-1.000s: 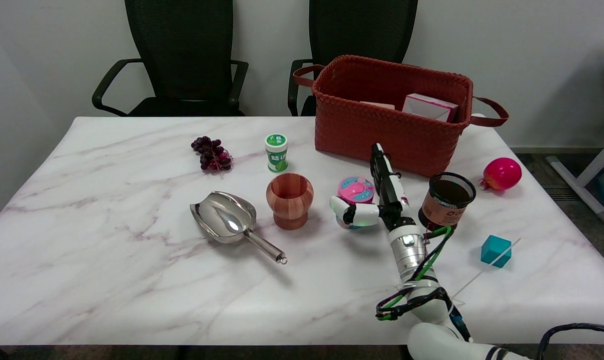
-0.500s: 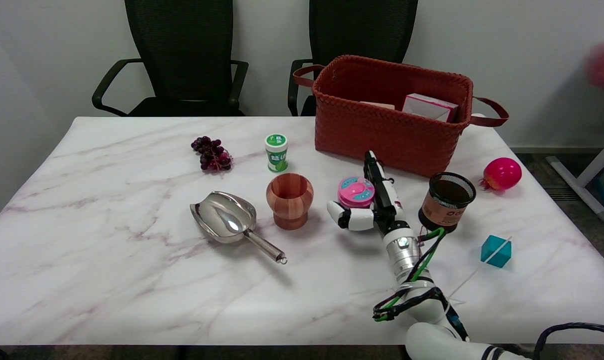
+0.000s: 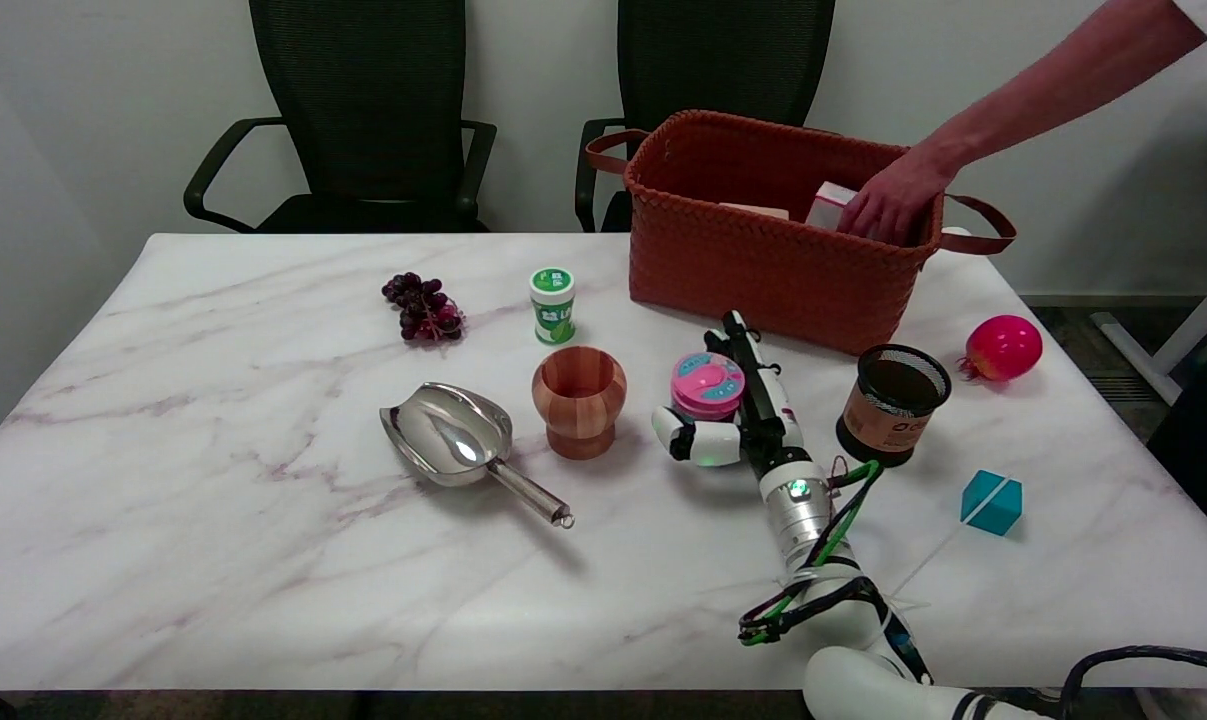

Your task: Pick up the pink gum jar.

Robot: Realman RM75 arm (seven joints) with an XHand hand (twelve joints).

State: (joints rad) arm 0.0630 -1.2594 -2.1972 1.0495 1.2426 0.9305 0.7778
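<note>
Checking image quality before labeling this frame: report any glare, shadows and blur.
Head view: bright glare on the bowl of the metal scoop; soft shadows beside the wooden cup and under the right hand at the pink gum jar; the person's arm reaching into the basket looks slightly soft; objects on the table are sharp.

Marble-patterned white table [image 3: 213,520] fills the view. Just behind its far edge, two black mesh office chairs [image 3: 363,110] stand side by side against a plain pale wall [image 3: 553,60]. Right of the table, grey floor [image 3: 1083,335].
</note>
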